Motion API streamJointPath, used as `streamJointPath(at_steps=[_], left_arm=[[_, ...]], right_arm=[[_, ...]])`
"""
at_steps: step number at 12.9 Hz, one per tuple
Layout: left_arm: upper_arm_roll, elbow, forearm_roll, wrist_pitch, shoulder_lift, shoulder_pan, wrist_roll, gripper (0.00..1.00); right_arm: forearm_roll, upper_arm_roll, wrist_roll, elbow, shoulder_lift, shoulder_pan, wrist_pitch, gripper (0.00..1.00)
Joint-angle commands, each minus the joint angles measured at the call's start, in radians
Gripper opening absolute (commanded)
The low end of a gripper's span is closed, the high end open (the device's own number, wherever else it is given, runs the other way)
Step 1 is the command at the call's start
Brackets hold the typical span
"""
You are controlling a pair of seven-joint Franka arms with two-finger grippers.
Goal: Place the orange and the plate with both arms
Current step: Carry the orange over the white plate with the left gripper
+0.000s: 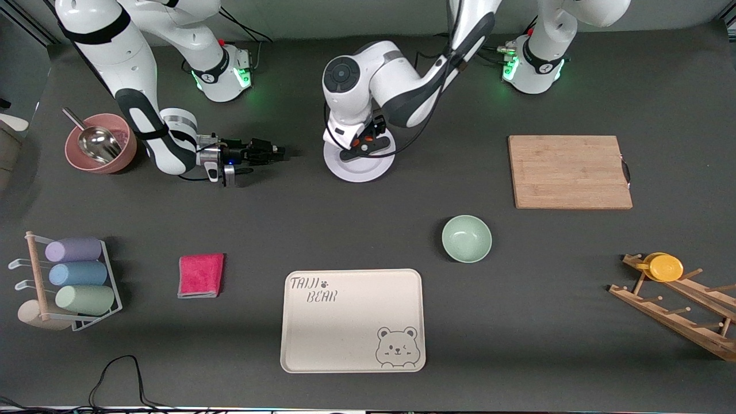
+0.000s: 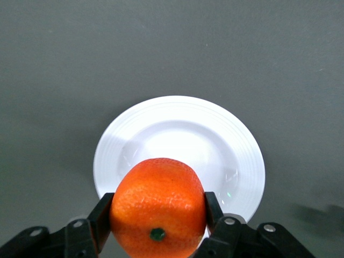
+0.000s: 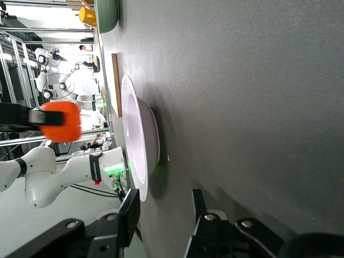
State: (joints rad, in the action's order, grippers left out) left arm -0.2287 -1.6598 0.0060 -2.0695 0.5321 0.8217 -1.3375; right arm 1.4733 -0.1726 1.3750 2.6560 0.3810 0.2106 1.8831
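The orange (image 2: 158, 207) is small, round and bright, with a green stem spot, and my left gripper (image 2: 158, 210) is shut on it. In the front view that gripper (image 1: 361, 144) hangs just above the plate (image 1: 359, 169), and only slivers of the orange (image 1: 356, 142) show between its fingers. The glossy white plate (image 2: 177, 129) lies flat on the dark table, midway between the two arm bases. My right gripper (image 1: 277, 153) is low over the table beside the plate, on the right arm's side, open and holding nothing. Its view shows the plate (image 3: 134, 129) edge-on and the orange (image 3: 62, 121) above it.
A pink bowl with a metal scoop (image 1: 100, 150) sits by the right arm. A wooden cutting board (image 1: 569, 171) lies toward the left arm's end. Nearer the front camera are a pale green bowl (image 1: 466, 238), a cream tray (image 1: 353, 320), a pink cloth (image 1: 200, 275), a cup rack (image 1: 75, 282) and a wooden rack with a yellow mug (image 1: 664, 267).
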Motion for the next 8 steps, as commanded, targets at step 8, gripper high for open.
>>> streamJointPath(at_steps=[8], left_arm=[[0.019, -0.051, 0.092, -0.133, 0.089, 0.086, -0.107, 0.0]], right_arm=[[0.027, -0.002, 0.082, -0.007, 0.024, 0.003, -0.009, 0.47]])
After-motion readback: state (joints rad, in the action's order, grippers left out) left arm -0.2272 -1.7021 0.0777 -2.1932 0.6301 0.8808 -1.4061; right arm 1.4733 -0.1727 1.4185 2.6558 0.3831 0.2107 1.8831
